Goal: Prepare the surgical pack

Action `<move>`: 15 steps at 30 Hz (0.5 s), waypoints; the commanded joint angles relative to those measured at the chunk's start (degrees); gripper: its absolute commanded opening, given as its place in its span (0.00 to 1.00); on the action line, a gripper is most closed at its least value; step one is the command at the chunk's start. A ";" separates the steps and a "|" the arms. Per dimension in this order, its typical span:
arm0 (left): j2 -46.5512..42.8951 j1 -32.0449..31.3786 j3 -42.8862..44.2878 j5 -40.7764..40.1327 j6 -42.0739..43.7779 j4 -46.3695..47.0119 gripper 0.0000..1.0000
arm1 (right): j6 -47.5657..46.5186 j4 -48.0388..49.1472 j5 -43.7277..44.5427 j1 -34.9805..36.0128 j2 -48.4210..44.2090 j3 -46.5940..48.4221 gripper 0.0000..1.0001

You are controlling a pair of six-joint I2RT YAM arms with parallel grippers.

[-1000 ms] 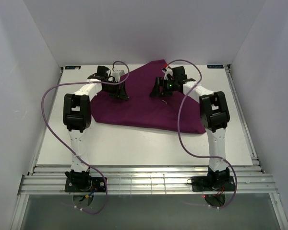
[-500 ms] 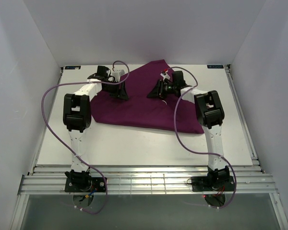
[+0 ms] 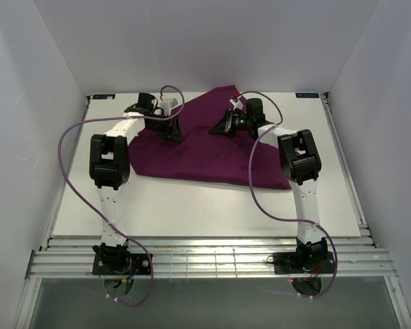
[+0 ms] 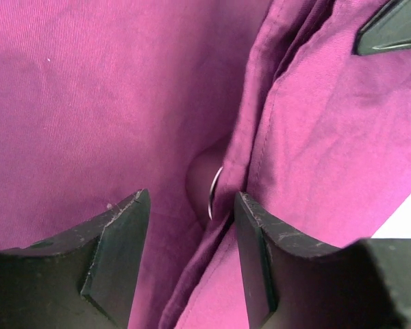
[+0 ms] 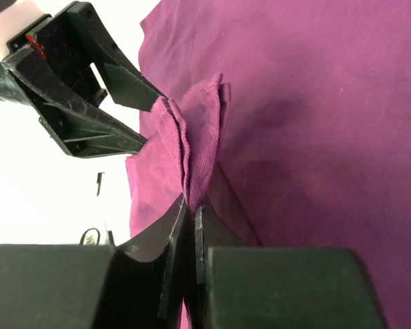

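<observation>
Purple cloth [image 3: 192,157], soft and limp, lies on the table [image 3: 192,205] beneath both sets of jaws, partly folded into a rough triangle. It should be light and quick to drape or slip, so it is best taken at a hemmed edge. The right gripper [image 5: 190,205] has its jaws pressed onto a doubled, stitched fold that stands up just beyond the tips. The left gripper [image 4: 190,205] hangs with jaws wide, a layered hem running between them. There a round hole in the cloth peeps from under the fold, a thin white sliver of table showing through it.

Bright, even light; soft shadows
</observation>
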 commanded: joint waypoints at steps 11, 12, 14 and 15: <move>-7.10 -0.41 3.46 -2.18 0.98 0.30 0.64 | -14.41 -7.07 12.49 -2.05 -5.03 4.60 0.08; -7.19 -0.49 3.37 -2.18 1.07 0.22 0.64 | -15.03 -8.90 12.93 -2.04 -2.93 5.65 0.08; -7.54 -0.67 2.93 -2.27 1.33 0.30 0.64 | -15.73 -10.85 13.98 -2.04 -1.25 8.11 0.08; -7.63 -0.84 2.66 -2.53 1.42 0.22 0.64 | -16.35 -11.38 14.95 -2.04 -0.29 8.30 0.08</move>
